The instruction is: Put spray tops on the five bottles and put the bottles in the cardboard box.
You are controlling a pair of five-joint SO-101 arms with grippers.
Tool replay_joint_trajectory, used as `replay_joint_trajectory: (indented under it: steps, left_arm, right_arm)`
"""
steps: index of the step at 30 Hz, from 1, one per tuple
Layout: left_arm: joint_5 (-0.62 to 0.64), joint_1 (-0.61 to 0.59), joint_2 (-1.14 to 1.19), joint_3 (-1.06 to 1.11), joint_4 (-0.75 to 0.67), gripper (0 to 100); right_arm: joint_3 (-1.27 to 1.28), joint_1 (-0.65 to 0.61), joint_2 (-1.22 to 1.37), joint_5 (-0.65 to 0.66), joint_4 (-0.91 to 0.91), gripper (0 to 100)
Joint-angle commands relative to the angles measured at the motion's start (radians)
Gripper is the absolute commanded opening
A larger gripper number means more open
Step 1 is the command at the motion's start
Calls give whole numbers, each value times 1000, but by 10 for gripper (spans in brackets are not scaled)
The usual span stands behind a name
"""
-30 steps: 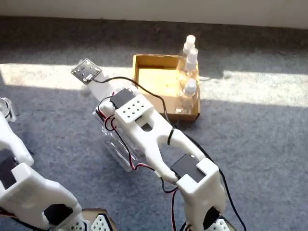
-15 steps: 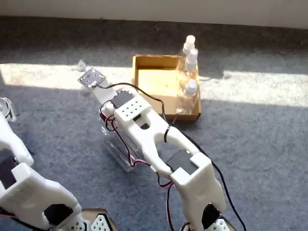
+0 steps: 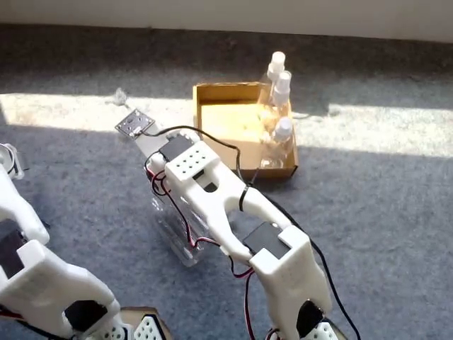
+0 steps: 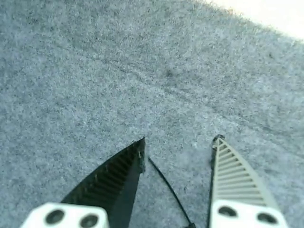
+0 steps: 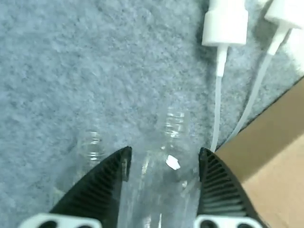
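My right gripper (image 5: pixel 164 153) is open, its fingers straddling an uncapped clear bottle (image 5: pixel 172 142) that lies on the grey carpet. A second uncapped bottle (image 5: pixel 91 145) lies beside it. Two loose white spray tops (image 5: pixel 225 23) (image 5: pixel 285 13) with long dip tubes rest just beyond, near a corner of the cardboard box (image 5: pixel 273 142). From above, the right arm (image 3: pixel 205 184) stretches over the lying clear bottles (image 3: pixel 173 227), next to the box (image 3: pixel 212 92). Three bottles with spray tops (image 3: pixel 282 134) stand along the box's right side. My left gripper (image 4: pixel 178 141) is open over bare carpet.
The left arm (image 3: pixel 35 276) sits at the near left corner of the high view. A sunlit strip crosses the carpet on both sides of the box. Open carpet lies to the right of the box and the right arm.
The right arm's wrist has drawn back toward the near side and dropped lower over the lying bottles. The left arm has kept still.
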Motion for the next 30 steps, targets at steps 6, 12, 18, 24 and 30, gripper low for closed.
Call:
replay_joint_trajectory:
  steps: [6,12,18,24,30]
  left_arm:
    - [-5,1,-19,-48,5,217]
    - [-5,1,-19,-48,5,217]
    - [-5,31,-22,-50,18,217]
    - [-5,96,-22,-159,252,217]
    - [-8,200,-53,-278,522,218]
  right_arm:
    - [-99,-10,-140,-8,67,63]
    - [-99,4,-332,-5,193,63]
    - [-99,199,-533,-3,404,63]
    - [-82,618,-665,152,536,63]
    - [191,1055,-659,302,305,63]
